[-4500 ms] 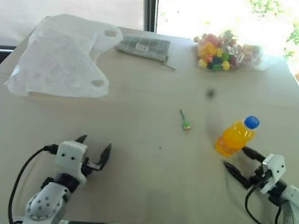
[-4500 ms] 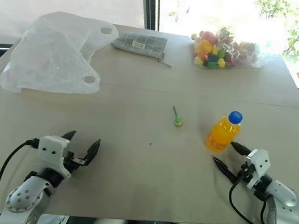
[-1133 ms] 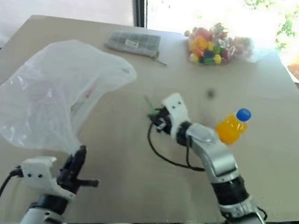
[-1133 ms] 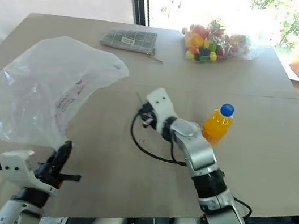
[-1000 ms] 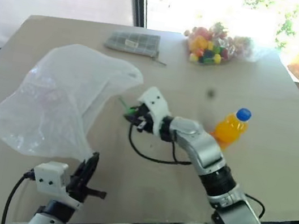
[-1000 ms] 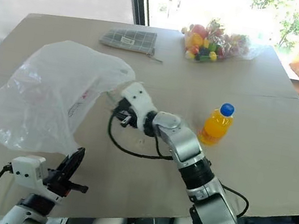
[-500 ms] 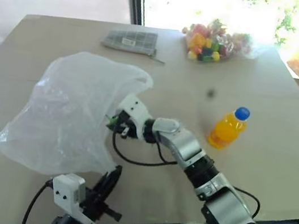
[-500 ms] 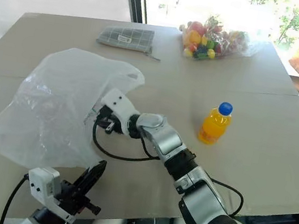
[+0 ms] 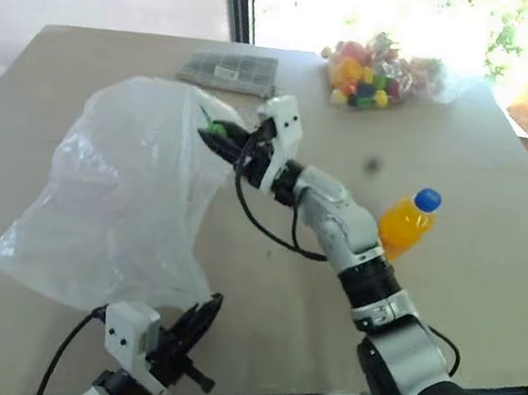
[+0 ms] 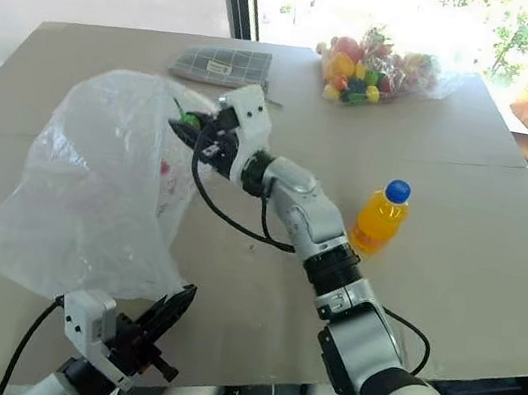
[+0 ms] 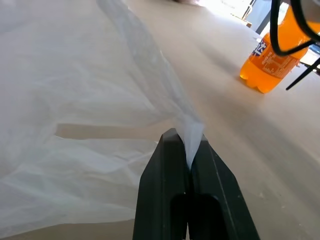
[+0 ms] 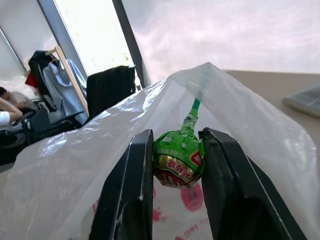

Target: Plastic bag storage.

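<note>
Closest to the body, the left hand (image 9: 189, 332) is seen shut on a pinched fold of the plastic bag (image 9: 127, 197), its two black fingers (image 11: 172, 165) pressed together with the thin film caught between them. From that pinch the bag is lifted off the table (image 9: 507, 198) and hangs billowed above its left side, probably so that the mouth is kept up and open for filling.

Further out, the right hand (image 10: 191, 128) is reached across to the bag's upper edge, and a green-wrapped lollipop (image 12: 178, 160) is clamped between its fingers, stick pointing away. The sweet is held at the rim of the film; whether it is already inside the opening or merely against the outer skin cannot be told for certain, since the translucent plastic blurs the edge. Red print is faintly visible through the bag beneath it.

To the right, an orange drink bottle (image 9: 402, 225) with a blue cap is left standing upright, well apart from the bag. At the far edge a grey checked pouch (image 9: 226, 71) and a clear bag of colourful sweets (image 9: 382, 66) are lying, untouched.
</note>
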`<move>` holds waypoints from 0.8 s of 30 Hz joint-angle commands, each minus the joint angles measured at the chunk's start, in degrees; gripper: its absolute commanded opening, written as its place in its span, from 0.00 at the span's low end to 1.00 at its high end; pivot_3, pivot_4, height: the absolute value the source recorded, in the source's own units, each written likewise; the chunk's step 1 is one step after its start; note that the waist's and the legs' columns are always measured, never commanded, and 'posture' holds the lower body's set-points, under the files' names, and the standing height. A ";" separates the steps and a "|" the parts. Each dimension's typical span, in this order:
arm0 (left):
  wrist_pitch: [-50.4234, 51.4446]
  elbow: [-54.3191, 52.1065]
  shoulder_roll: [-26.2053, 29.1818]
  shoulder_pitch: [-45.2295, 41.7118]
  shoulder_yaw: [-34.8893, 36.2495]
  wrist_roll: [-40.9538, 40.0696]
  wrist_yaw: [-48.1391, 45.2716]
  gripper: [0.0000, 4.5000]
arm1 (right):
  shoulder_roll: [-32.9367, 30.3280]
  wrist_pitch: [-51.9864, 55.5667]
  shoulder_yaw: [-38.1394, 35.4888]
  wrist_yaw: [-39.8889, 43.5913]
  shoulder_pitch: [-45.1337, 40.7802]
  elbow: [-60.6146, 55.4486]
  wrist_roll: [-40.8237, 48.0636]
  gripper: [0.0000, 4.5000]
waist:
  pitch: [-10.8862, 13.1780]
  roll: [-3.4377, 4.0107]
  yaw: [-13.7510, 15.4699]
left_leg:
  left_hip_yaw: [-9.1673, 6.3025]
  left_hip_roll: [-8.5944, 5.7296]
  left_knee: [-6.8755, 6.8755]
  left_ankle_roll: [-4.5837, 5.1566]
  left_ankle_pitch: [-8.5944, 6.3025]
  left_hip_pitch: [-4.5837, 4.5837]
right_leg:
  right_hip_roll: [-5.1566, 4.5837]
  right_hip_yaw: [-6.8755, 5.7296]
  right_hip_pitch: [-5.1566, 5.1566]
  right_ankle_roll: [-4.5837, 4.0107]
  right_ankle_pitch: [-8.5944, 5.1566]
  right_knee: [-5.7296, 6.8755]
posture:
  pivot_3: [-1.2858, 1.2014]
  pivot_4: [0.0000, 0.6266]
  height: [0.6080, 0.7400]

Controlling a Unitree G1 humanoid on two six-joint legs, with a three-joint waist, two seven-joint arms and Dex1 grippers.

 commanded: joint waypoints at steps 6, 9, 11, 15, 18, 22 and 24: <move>2.49 -1.35 2.94 -7.15 7.07 -4.56 1.01 0.00 | 10.77 -10.07 -4.06 -6.41 -4.96 -5.47 1.52 0.25 | 0.01 0.00 0.11 | 0.03 -0.01 0.00 0.00 0.01 0.02 | 0.01 0.03 0.05 0.01 0.01 0.07 | 0.52 0.24 1.00; 3.69 -0.63 3.80 -10.32 9.49 -6.84 0.85 0.00 | 7.16 -10.86 -4.00 -6.72 -2.85 -9.00 0.87 0.25 | 0.02 0.02 0.10 | 0.04 -0.01 0.00 -0.01 0.01 0.06 | 0.02 0.05 0.04 0.01 0.01 0.18 | 0.52 0.24 1.00; 4.47 -0.17 4.24 -12.13 10.56 -7.87 0.70 0.00 | 4.40 -10.43 -3.96 -6.85 -0.89 -12.44 0.27 0.25 | 0.02 0.02 0.13 | 0.03 -0.01 0.00 -0.01 0.02 0.07 | 0.04 0.05 0.05 0.04 0.03 0.22 | 0.52 0.24 1.00; 5.34 0.51 4.18 -13.88 11.39 -8.44 0.60 0.00 | -1.02 -8.12 -3.85 -6.00 3.53 -17.29 -1.76 0.25 | -0.03 -0.03 0.15 | 0.04 -0.01 0.01 -0.01 0.02 0.12 | 0.04 0.06 0.08 0.05 0.04 0.24 | 0.52 0.24 1.00; 5.48 0.68 3.57 -14.39 11.35 -8.86 0.76 0.00 | -4.73 -4.42 -3.99 -5.70 6.86 -19.21 -3.51 0.25 | -0.05 -0.06 0.41 | 0.01 -0.02 0.01 -0.01 0.02 0.17 | 0.03 0.04 0.17 0.02 0.03 0.23 | 0.52 0.24 1.00; 5.80 0.34 2.86 -14.91 10.62 -8.88 0.88 0.00 | -6.29 0.61 -2.32 -4.34 8.41 -19.00 -5.12 0.25 | -0.02 -0.03 0.12 | 0.06 -0.05 0.13 -0.01 0.02 0.16 | -0.01 0.09 0.18 0.01 0.02 0.24 | 0.52 0.24 1.00; 6.07 0.00 2.50 -15.55 10.53 -9.08 1.19 0.00 | -6.84 2.51 -0.94 -4.03 8.22 -16.96 -7.51 0.25 | -0.02 -0.03 0.06 | 0.12 0.00 0.12 -0.01 0.02 0.21 | 0.07 0.15 0.16 0.01 0.02 0.27 | 0.52 0.24 1.00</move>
